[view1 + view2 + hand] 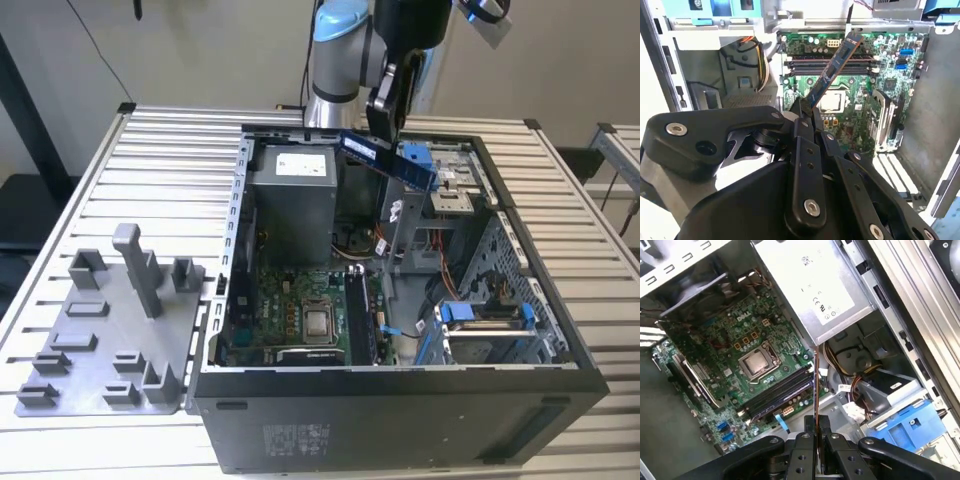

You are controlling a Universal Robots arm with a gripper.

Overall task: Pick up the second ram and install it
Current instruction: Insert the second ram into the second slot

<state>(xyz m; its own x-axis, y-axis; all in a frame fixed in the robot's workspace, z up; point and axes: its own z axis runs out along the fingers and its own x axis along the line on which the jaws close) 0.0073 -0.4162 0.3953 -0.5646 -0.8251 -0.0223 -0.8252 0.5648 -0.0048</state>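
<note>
Holding second ram [410, 168], gripper [384, 133] hovers over open case [400, 420] on slatted table [170, 160].

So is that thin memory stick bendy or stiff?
Probably stiff: the second ram juts straight from the gripper without drooping. Likely light, since a fingertip pinch holds it. Perhaps fragile, being so thin.

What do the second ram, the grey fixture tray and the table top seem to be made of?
Second ram: looks like rigid circuit board, thin and flat, blue-green, with darker chips.
Grey fixture tray: likely plastic; uniform matt grey, blocky posts.
Table top: probably aluminium; pale silvery ribbed slats with a soft sheen.
</note>
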